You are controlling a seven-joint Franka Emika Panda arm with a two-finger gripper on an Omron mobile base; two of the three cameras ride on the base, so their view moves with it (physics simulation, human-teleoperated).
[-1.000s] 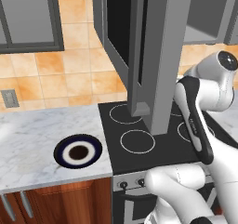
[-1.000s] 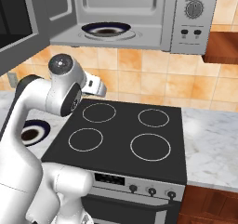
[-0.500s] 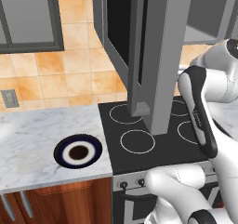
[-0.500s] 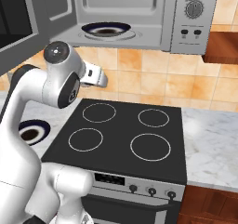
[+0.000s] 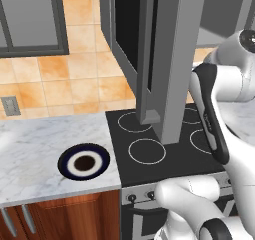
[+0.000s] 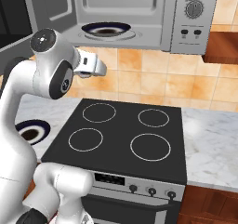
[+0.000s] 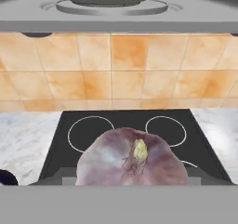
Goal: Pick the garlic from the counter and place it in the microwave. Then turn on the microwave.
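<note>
A round dark-blue plate with a white ring (image 5: 83,163) is sitting on the white-grey veined marble counter (image 5: 35,154), left of the black four-ring stovetop (image 6: 122,139). The two-finger gripper (image 6: 95,68) is hovering under the large grey metal microwave (image 6: 139,16), whose door is hanging open. Its fingers are pinching the rounded pinkish garlic bulb (image 7: 132,161), which is bulging between them. I judge it light, firm, papery-skinned, best squeezed across its widest part.
</note>
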